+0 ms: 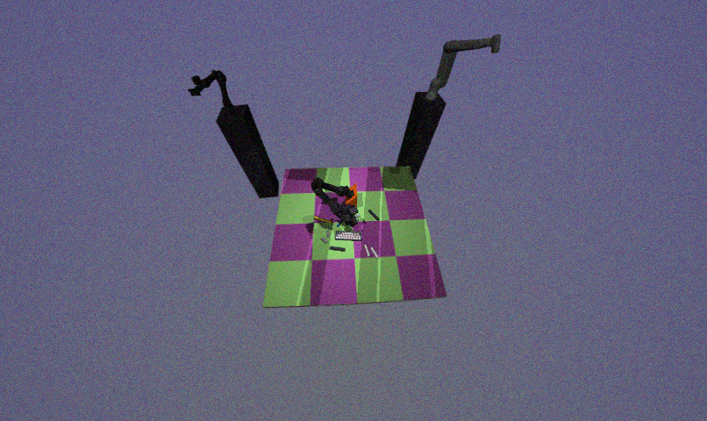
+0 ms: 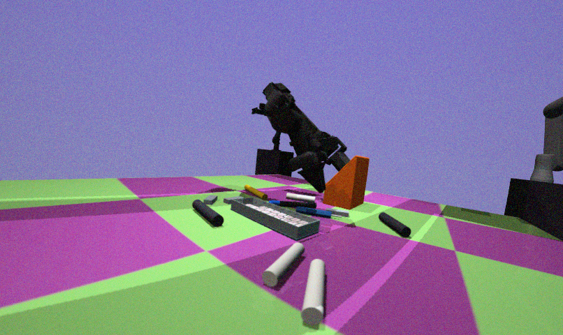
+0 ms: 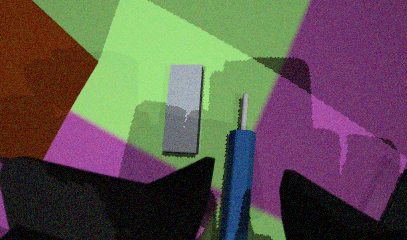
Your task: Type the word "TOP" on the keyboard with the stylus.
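Note:
The blue stylus [image 3: 238,170] [image 2: 313,211] with a thin pale tip lies flat on the desk, just behind the grey keyboard [image 2: 276,218] [image 1: 347,235]. My gripper [image 3: 247,173] [image 2: 318,186] [image 1: 353,221] is open. In the wrist view its two dark fingers stand on either side of the stylus shaft with gaps on both sides, not clamping it. In the exterior view the gripper points down beside the orange wedge, behind the keyboard. Only a corner of the keyboard is in the wrist view.
An orange wedge [image 2: 348,182] [image 3: 30,75] stands close by. A flat grey block [image 3: 182,115] [image 2: 338,212] lies beside the stylus tip. Two dark cylinders [image 2: 207,212] [image 2: 395,224], two white cylinders [image 2: 282,263] [image 2: 313,290], a yellow pen [image 2: 255,191] and a dark pen [image 2: 295,204] lie around the keyboard.

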### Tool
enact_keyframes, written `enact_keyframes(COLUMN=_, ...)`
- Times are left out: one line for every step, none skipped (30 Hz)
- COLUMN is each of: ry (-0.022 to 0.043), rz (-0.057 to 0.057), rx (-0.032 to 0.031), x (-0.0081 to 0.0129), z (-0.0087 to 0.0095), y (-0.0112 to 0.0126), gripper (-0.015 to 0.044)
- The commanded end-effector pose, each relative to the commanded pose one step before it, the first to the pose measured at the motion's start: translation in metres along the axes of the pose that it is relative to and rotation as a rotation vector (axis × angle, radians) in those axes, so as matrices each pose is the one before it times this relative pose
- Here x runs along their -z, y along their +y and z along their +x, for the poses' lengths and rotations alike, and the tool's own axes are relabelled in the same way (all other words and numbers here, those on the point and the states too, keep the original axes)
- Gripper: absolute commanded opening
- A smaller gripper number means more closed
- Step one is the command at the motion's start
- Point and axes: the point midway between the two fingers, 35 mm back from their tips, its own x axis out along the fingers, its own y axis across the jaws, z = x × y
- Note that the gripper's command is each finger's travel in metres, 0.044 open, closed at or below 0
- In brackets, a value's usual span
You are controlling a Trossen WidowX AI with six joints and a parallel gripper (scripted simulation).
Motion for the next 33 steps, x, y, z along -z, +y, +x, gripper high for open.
enact_keyframes(ry=-0.02646, rz=-0.0810, rx=0.01165, x=-0.00137, z=0.00136, y=0.00374, gripper=0.0150)
enact_keyframes(ry=0.00000, rz=0.0000, rx=0.00000, x=0.00000, z=0.00000, y=0.00000, gripper=0.0150)
enact_keyframes(ry=0.00000, rz=0.0000, rx=0.00000, x=0.00000, z=0.00000, y=0.00000, gripper=0.0150)
enact_keyframes(ry=0.00000, rz=0.0000, rx=0.00000, x=0.00000, z=0.00000, y=0.00000, gripper=0.0150)
enact_keyframes(ry=0.00001, rz=0.0000, rx=0.00000, x=0.00010, z=0.00017, y=-0.00001, gripper=0.0150)
enact_keyframes(ry=0.00002, rz=0.0000, rx=0.00000, x=0.00022, z=0.00036, y=-0.00001, gripper=0.0150)
enact_keyframes(ry=0.00003, rz=0.0000, rx=-0.00001, x=0.00035, z=0.00059, y=-0.00001, gripper=0.0150)
enact_keyframes(ry=0.00003, rz=0.0000, rx=-0.00001, x=0.00041, z=0.00069, y=-0.00001, gripper=0.0150)
enact_keyframes(ry=0.00004, rz=0.0000, rx=-0.00002, x=0.00049, z=0.00083, y=-0.00001, gripper=0.0150)
enact_keyframes(ry=0.00006, rz=0.0000, rx=-0.00003, x=0.00061, z=0.00103, y=-0.00001, gripper=0.0150)
enact_keyframes(ry=0.00007, rz=0.0000, rx=-0.00003, x=0.00064, z=0.00108, y=0.00000, gripper=0.0150)
enact_keyframes(ry=0.00004, rz=0.0000, rx=-0.00001, x=0.00044, z=0.00069, y=-0.00007, gripper=0.0150)
enact_keyframes(ry=0.00003, rz=0.0000, rx=-0.00001, x=0.00032, z=0.00054, y=0.00000, gripper=0.0150)
enact_keyframes(ry=0.00004, rz=0.0000, rx=-0.00002, x=0.00039, z=0.00066, y=0.00000, gripper=0.0150)
enact_keyframes(ry=0.00005, rz=0.0000, rx=-0.00002, x=0.00047, z=0.00080, y=0.00000, gripper=0.0150)
enact_keyframes(ry=0.00003, rz=0.0000, rx=-0.00001, x=0.00040, z=0.00061, y=-0.00008, gripper=0.0150)
enact_keyframes(ry=0.00003, rz=0.0000, rx=-0.00001, x=0.00030, z=0.00051, y=0.00000, gripper=0.0150)
enact_keyframes(ry=0.00004, rz=0.0000, rx=-0.00002, x=0.00038, z=0.00064, y=0.00000, gripper=0.0150)
enact_keyframes(ry=0.00005, rz=0.0000, rx=-0.00003, x=0.00048, z=0.00080, y=0.00000, gripper=0.0150)
enact_keyframes(ry=0.00003, rz=0.0000, rx=-0.00001, x=0.00041, z=0.00063, y=-0.00008, gripper=0.0150)
enact_keyframes(ry=0.00003, rz=0.0000, rx=-0.00001, x=0.00031, z=0.00052, y=0.00000, gripper=0.0150)
enact_keyframes(ry=0.00004, rz=0.0000, rx=-0.00002, x=0.00039, z=0.00065, y=0.00000, gripper=0.0150)
enact_keyframes(ry=0.00005, rz=0.0000, rx=-0.00003, x=0.00047, z=0.00080, y=0.00000, gripper=0.0150)
enact_keyframes(ry=0.00003, rz=0.0000, rx=-0.00001, x=0.00041, z=0.00062, y=-0.00008, gripper=0.0150)
enact_keyframes(ry=0.00001, rz=0.0000, rx=0.00000, x=0.00014, z=0.00021, y=-0.00003, gripper=0.0150)
enact_keyframes(ry=0.00002, rz=0.0000, rx=-0.00001, x=0.00021, z=0.00036, y=0.00000, gripper=0.0150)
enact_keyframes(ry=0.00003, rz=0.0000, rx=-0.00002, x=0.00032, z=0.00053, y=0.00000, gripper=0.0150)
enact_keyframes(ry=0.00004, rz=0.0000, rx=-0.00003, x=0.00045, z=0.00076, y=0.00000, gripper=0.0150)
enact_keyframes(ry=0.00002, rz=0.0000, rx=-0.00001, x=0.00033, z=0.00050, y=-0.00005, gripper=0.0150)
enact_keyframes(ry=0.00003, rz=0.0000, rx=-0.00001, x=0.00032, z=0.00054, y=-0.00001, gripper=0.0150)
enact_keyframes(ry=0.00004, rz=0.0000, rx=-0.00002, x=0.00042, z=0.00070, y=-0.00001, gripper=0.0150)
enact_keyframes(ry=0.00005, rz=0.0000, rx=-0.00003, x=0.00052, z=0.00088, y=0.00000, gripper=0.0150)
enact_keyframes(ry=0.00003, rz=0.0000, rx=-0.00001, x=0.00044, z=0.00067, y=-0.00008, gripper=0.0150)
